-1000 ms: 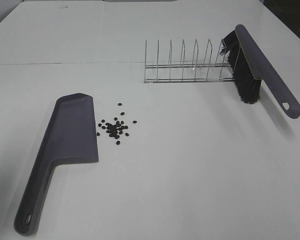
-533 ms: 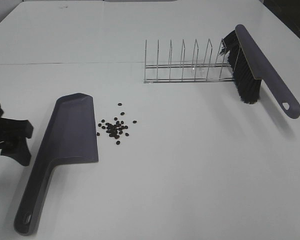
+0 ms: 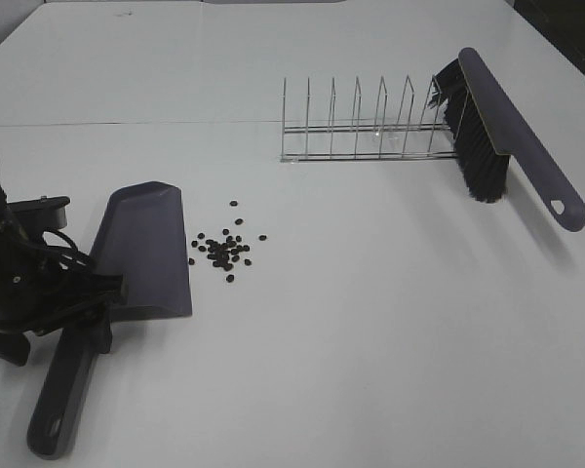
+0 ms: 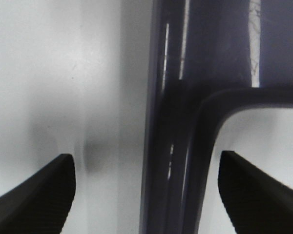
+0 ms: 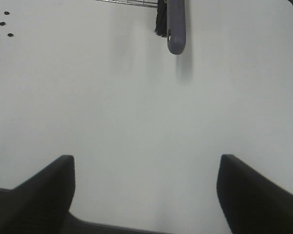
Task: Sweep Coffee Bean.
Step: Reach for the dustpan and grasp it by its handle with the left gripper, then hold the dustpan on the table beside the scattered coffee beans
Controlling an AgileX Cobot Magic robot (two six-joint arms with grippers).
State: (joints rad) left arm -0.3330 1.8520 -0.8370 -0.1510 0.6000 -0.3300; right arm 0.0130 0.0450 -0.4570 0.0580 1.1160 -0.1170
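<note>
risk here: left tool sits wide open astride the dustpan handle, and an off-centre close could shove it into the coffee bean pile. right tool is wide open too, empty.

2 dark fingers stand wide apart, flanking the grey dustpan.

I have bare desk from the middle to the near right corner. Toward the far right corner the wire rack and the brush leaning on it block me; along the left edge lies the dustpan, coffee beans just beside it.
</note>
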